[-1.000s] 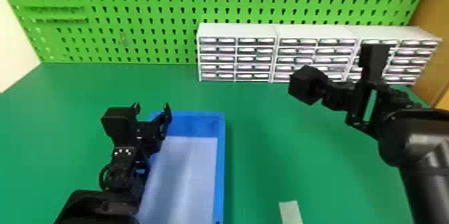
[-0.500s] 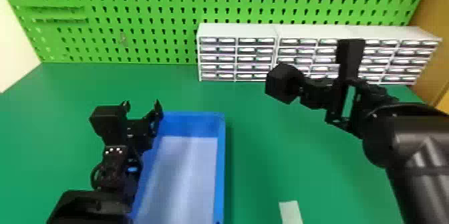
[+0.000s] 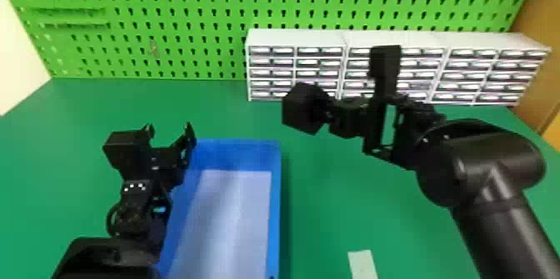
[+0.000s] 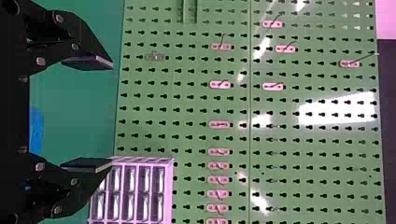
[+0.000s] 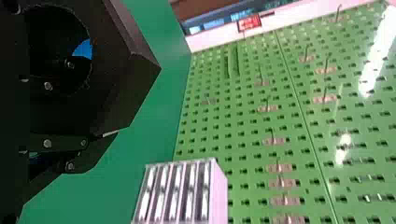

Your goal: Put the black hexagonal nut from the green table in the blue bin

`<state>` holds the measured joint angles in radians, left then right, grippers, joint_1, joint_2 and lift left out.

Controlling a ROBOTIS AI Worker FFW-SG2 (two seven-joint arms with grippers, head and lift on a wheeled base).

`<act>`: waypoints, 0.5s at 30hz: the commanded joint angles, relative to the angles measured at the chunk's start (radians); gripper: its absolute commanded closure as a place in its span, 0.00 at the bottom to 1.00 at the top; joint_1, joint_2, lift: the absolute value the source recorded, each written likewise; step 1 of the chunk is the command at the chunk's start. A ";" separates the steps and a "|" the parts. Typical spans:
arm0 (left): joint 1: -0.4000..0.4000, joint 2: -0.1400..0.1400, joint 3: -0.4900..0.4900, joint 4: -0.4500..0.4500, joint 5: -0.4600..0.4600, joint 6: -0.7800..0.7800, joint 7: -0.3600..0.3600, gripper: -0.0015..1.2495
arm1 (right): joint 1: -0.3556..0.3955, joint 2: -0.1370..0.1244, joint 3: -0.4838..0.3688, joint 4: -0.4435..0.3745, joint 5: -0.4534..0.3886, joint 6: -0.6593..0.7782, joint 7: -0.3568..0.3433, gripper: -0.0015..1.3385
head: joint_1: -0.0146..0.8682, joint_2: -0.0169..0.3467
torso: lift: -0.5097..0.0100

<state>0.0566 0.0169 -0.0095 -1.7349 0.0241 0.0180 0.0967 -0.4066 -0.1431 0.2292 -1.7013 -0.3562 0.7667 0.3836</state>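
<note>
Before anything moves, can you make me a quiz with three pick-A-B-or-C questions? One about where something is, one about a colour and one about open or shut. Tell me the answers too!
1. Where is the nut?
A) In the bin
B) On the drawers
C) Held in the right jaws

2. What colour is the board with all the holes?
A) Red
B) Green
C) Yellow

3. How are the left jaws?
A) Open
B) Shut on a nut
C) Shut on nothing

Answers:
1. C: the head view shows it gripped at the end of the right arm.
2. B: green shows all around the rows of dark holes.
3. A: the left wrist view shows a wide gap between them.
</note>
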 commanded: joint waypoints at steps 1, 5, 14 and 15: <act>-0.001 0.000 0.005 0.000 -0.001 -0.001 0.000 0.41 | -0.015 -0.007 0.065 0.002 -0.050 0.002 -0.009 0.81 | 0.76 0.20 | 0.80; -0.003 0.000 0.008 0.000 -0.001 -0.001 0.000 0.41 | -0.028 -0.009 0.111 0.003 -0.073 0.002 -0.015 0.81 | 0.76 0.20 | 0.80; -0.006 0.002 0.011 0.000 -0.003 -0.003 0.000 0.41 | -0.051 -0.018 0.209 0.012 -0.133 -0.007 -0.040 0.81 | 0.76 0.20 | 0.80; -0.006 0.002 0.013 0.000 -0.003 -0.003 0.000 0.41 | -0.054 -0.020 0.220 0.019 -0.141 -0.007 -0.042 0.81 | 0.76 0.20 | 0.80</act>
<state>0.0515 0.0172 -0.0006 -1.7349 0.0228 0.0161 0.0966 -0.4516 -0.1591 0.4084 -1.6940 -0.4746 0.7614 0.3474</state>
